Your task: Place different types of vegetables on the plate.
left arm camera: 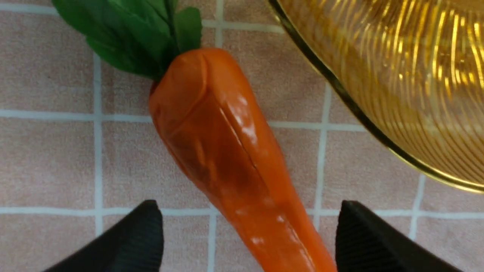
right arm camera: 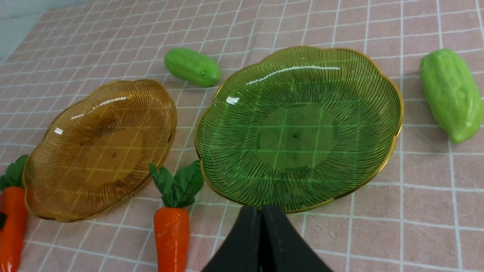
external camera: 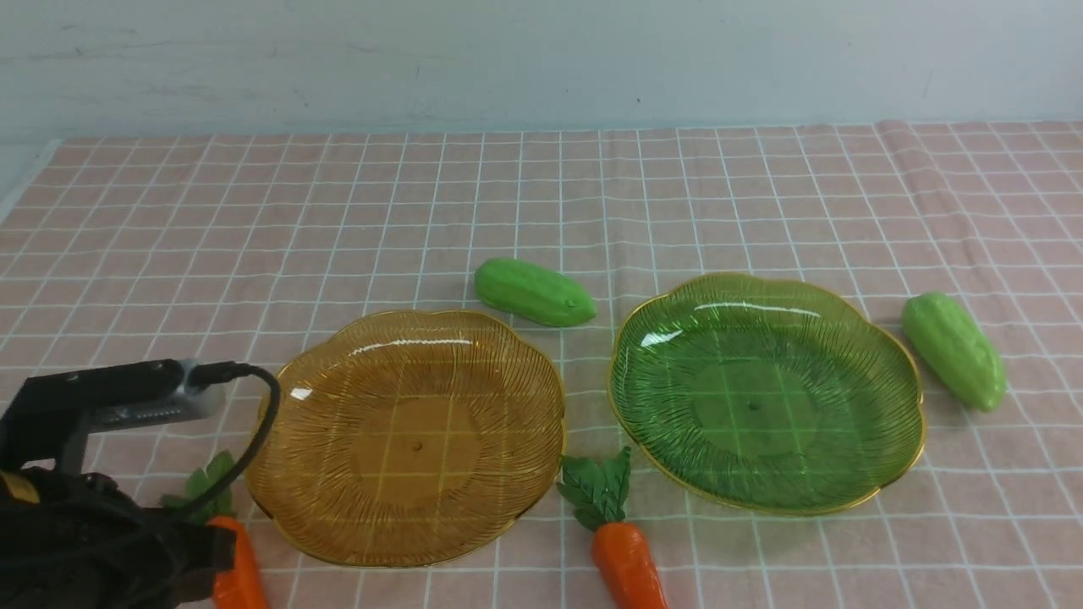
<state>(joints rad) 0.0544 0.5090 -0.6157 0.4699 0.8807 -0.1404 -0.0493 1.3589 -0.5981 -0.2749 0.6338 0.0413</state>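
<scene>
Alignment between the left gripper [left arm camera: 249,206] and the left carrot [left arm camera: 227,151] decides the coming move. That carrot lies flat on the desk [external camera: 254,220] just beside the amber plate [external camera: 338,381], off its near-left rim and not touching it. The gripper hangs directly over it with its jaws spread wide. One finger sits on each side of the tapering root end, neither visibly touching the orange skin, and nothing is held. The carrot's long axis runs from the leafy top, the end away from the gripper, down through the gap between the fingers. It slants a little against the line the jaws would close along, so I judge a grip here would catch the narrow end rather than the thick shoulder. The left arm is plainly the nearer one.

Only the left wrist view shows this straddle; in the front view the arm covers most of the carrot. The front and right wrist views give the rest:
- a second carrot [external camera: 626,562] off the amber plate's near-right rim
- a first gourd [external camera: 535,293] just past its far-right rim
- a green plate [external camera: 766,389] to its right
- a second gourd [external camera: 954,349] farther right again

Both plates are bare. The right gripper [right arm camera: 261,211], seen only in its own view, is pressed shut on nothing.
</scene>
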